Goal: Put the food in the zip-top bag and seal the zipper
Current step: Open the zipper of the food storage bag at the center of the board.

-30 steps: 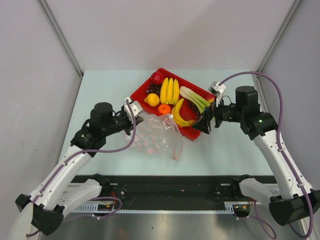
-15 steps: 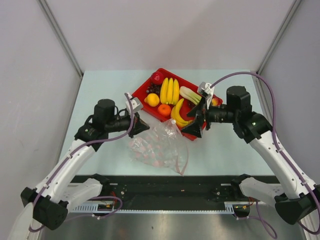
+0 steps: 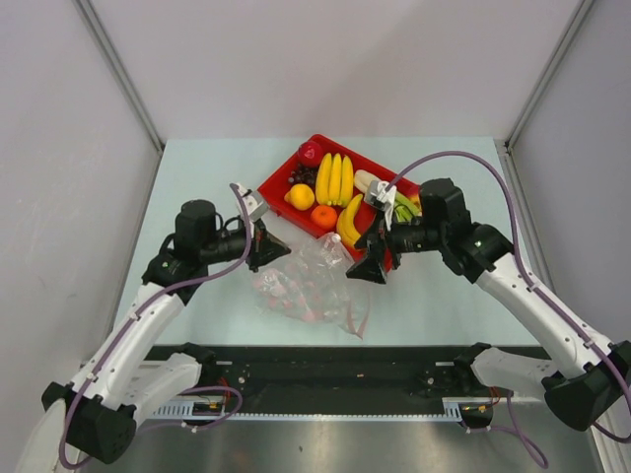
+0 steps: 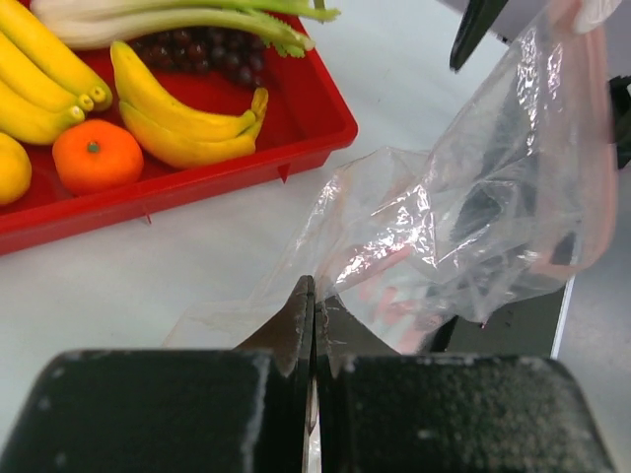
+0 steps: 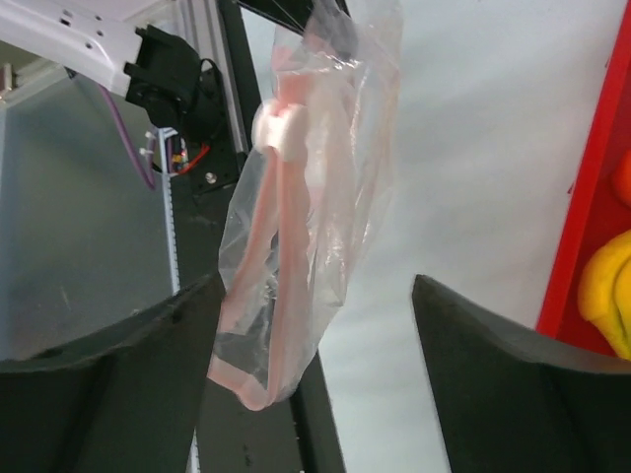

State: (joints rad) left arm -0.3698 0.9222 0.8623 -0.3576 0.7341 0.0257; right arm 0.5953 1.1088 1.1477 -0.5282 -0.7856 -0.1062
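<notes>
Zip-top bag (image 3: 306, 281) hangs from the left claw above the worktop (image 3: 197, 177), just beside the near long edge of the red tray (image 4: 217, 177), on the arm-base side.

Tray holds all the food.

Left claw (image 4: 314, 325): near side of the tray, off its left end. Jaws pressed together, a corner of bag film pinched between them.

Right claw (image 3: 370, 268): just off the tray's near right corner, at the bag's right edge. Jaws spread wide. Wrist view shows the bag between them, against the left finger's outline; can't tell if it touches.

Food in the tray:
- bananas (image 3: 335, 179): bunch mid-tray, two more along the near wall
- leek stalk (image 3: 370, 182): right of the bunch, partly hidden by the right arm
- apple (image 3: 310, 153): far corner
- orange (image 3: 323, 217): near wall, left of the loose bananas
- lemon (image 3: 301, 196): left of the orange
- grapes (image 3: 301, 175): between apple and lemon

Zipper (image 5: 286, 99): pink strip on the bag's right edge.
</notes>
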